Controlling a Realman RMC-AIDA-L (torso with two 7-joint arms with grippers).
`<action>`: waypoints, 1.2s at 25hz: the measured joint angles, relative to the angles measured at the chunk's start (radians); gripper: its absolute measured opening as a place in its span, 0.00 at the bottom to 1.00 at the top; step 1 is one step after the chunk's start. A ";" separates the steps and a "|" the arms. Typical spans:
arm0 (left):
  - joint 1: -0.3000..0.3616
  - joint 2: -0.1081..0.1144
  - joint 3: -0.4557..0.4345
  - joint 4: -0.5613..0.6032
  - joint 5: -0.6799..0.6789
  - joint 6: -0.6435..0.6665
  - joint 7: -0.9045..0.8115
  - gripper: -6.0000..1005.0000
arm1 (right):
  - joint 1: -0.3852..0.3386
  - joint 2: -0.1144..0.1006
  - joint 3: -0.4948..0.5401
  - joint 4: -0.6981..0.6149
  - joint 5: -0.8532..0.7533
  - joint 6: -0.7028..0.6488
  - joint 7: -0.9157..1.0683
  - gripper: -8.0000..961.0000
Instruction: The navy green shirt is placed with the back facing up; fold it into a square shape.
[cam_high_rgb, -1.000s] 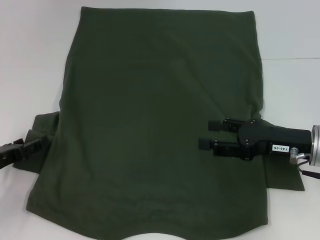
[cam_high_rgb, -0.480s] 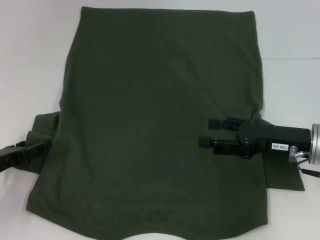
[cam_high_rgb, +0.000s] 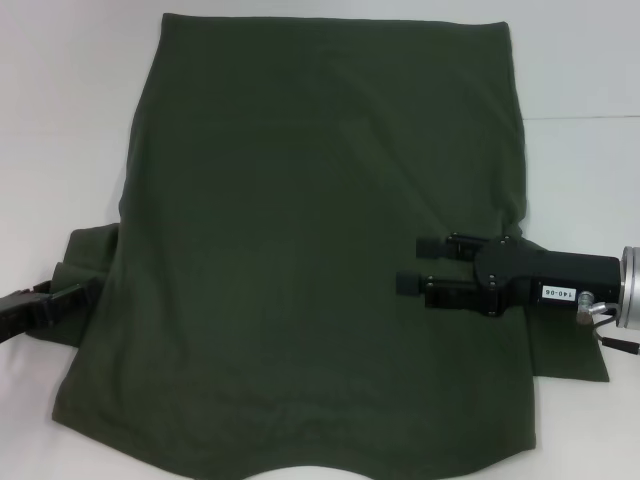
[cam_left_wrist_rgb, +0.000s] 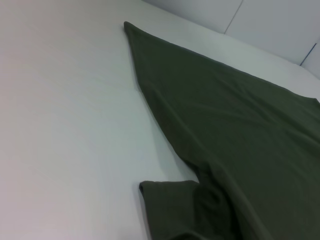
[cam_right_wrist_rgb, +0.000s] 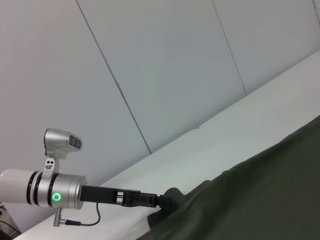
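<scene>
Open at the left sleeve, the left gripper (cam_high_rgb: 75, 297) has edged outward, while the right gripper (cam_high_rgb: 412, 265), jaws apart, stays over the navy green shirt (cam_high_rgb: 320, 200) spread flat on the white table (cam_high_rgb: 60, 120), suggesting folding has barely begun.

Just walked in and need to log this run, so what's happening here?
A two-armed robot is folding the navy green shirt, which lies plain side up on the white table. The left end effector is at the shirt's left sleeve. The right end effector is open above the shirt's right side. No fold shows yet.
</scene>
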 joint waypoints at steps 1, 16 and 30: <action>0.000 0.000 0.001 0.004 0.002 0.002 -0.001 0.88 | 0.000 0.000 0.000 0.000 0.000 0.000 0.000 0.87; 0.000 0.000 0.014 0.027 0.026 0.004 -0.013 0.49 | 0.001 0.002 0.003 -0.005 0.000 0.000 0.000 0.87; -0.011 0.003 0.024 0.036 0.026 0.010 -0.014 0.01 | 0.002 0.003 0.016 0.002 0.000 0.000 -0.003 0.87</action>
